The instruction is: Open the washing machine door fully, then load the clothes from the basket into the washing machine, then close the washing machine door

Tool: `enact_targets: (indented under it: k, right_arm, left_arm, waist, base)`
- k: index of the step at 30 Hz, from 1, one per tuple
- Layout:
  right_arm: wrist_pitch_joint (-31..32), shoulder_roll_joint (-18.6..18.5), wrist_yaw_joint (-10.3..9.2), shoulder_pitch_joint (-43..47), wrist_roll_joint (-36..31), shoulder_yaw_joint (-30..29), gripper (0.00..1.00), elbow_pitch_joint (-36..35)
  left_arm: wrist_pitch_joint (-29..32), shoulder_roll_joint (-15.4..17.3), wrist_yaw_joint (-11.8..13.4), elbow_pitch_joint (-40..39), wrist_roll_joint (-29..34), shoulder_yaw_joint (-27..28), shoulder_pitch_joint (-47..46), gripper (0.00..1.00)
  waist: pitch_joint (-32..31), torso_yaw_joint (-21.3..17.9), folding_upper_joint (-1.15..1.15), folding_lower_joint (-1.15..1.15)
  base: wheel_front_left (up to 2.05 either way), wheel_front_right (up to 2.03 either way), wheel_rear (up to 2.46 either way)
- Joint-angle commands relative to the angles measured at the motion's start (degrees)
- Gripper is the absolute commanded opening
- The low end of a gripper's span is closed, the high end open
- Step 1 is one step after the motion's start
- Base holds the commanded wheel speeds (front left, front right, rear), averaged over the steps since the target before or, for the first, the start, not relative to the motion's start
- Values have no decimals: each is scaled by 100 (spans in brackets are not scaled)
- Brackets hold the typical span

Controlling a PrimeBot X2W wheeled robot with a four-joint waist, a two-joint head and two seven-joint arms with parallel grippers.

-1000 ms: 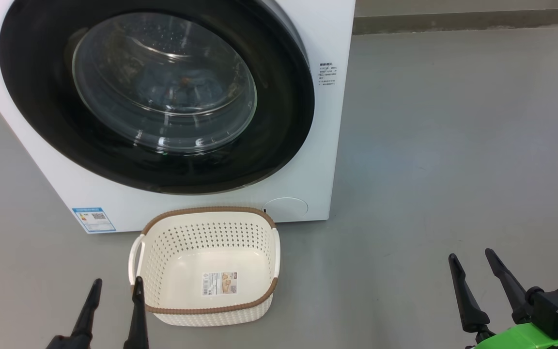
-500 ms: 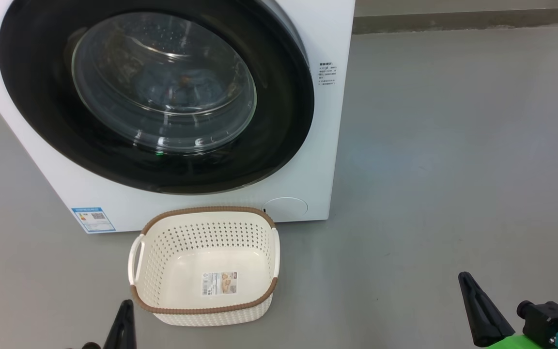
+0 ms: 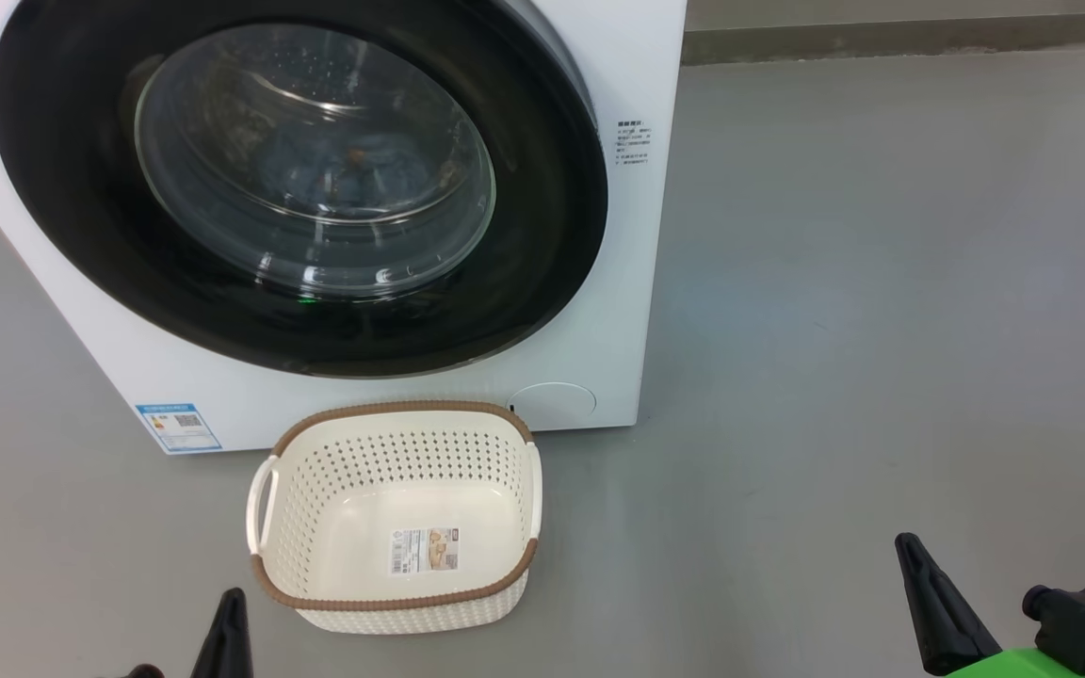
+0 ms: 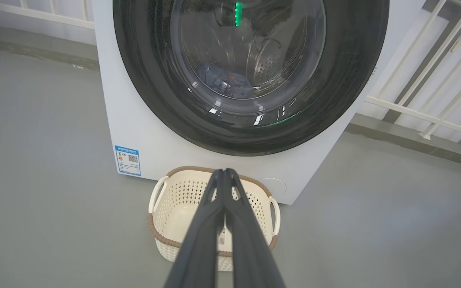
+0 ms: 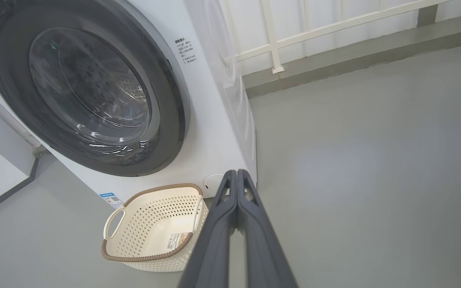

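**Finishing the laundry load: door shut, basket bare**

The washing machine (image 3: 623, 282) stood on the grey floor (image 3: 834, 330) with its round black door (image 3: 81, 235) lying flush against the white front, with no gap visible at its edge. Through the glass window, blue fabric, taken to be the clothes (image 4: 222, 82), lay low in the steel drum. How many garments lay there could not be told through the reflections. The basket (image 3: 401, 408) sat on the floor just before the machine, beneath the door. It held nothing, and the label sticker (image 3: 427, 550) on its bottom was fully exposed.

The left claw (image 3: 230, 612) was low in the head view, near the basket's left front corner but apart from it. Its two fingers were pressed together on nothing. The right claw (image 3: 910, 556) was well to the right of the basket, over bare floor. It was likewise closed and empty, as the right wrist view confirmed.

Judged from this arrangement, all three steps were done: door opened, clothes loaded, door closed again. Nothing appeared left beyond confirming that the latch had caught, which the views could not show.
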Motion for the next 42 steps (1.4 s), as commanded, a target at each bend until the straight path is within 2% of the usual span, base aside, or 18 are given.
enact_targets:
  k: [1, 42]
  right_arm:
    - [26, -30, 1, -222, 197, -9, 0, -108]
    - [420, 0, 4, -604, 2835, -91, 0, 329]
  left_arm:
    - [28, 47, -43, -103, -127, 98, -236, 0]
    - [647, -6, -364, 161, -2716, 554, -613, 0]
  waist:
    - [0, -2, 0, -1]
    - [23, -74, 0, -1]
  base:
    - [0, 0, 0]
    - [0, 0, 0]
